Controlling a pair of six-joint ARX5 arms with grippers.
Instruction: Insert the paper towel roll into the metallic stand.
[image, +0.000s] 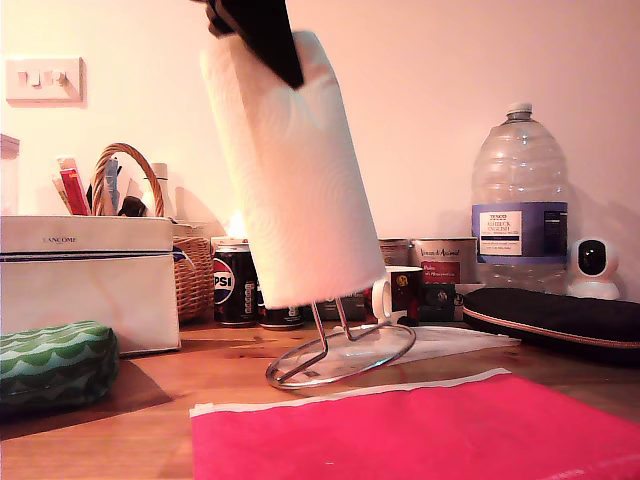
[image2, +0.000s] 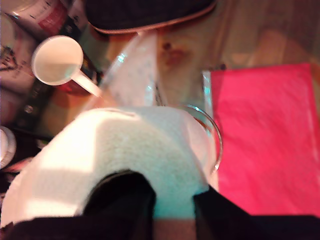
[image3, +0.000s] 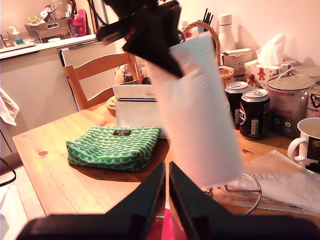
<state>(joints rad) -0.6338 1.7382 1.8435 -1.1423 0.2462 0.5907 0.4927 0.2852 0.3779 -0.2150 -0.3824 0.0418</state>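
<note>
My first gripper (image: 258, 35) is held high, its dark fingers (image2: 122, 200) clamped over the rim of the tilted paper towel roll (image: 295, 175). My second gripper (image3: 167, 187) is kept low, its jaws nearly closed on nothing.

white paper towel roll (image: 295, 170) tilted, over chrome stand (image: 340, 355)

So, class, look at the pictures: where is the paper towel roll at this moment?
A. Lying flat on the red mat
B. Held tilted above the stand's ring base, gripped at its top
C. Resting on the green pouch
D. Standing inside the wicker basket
B: the paper towel roll hangs tilted over the metallic stand, with my first gripper clamped on its top end and the stand's rods running up into the roll.
</note>
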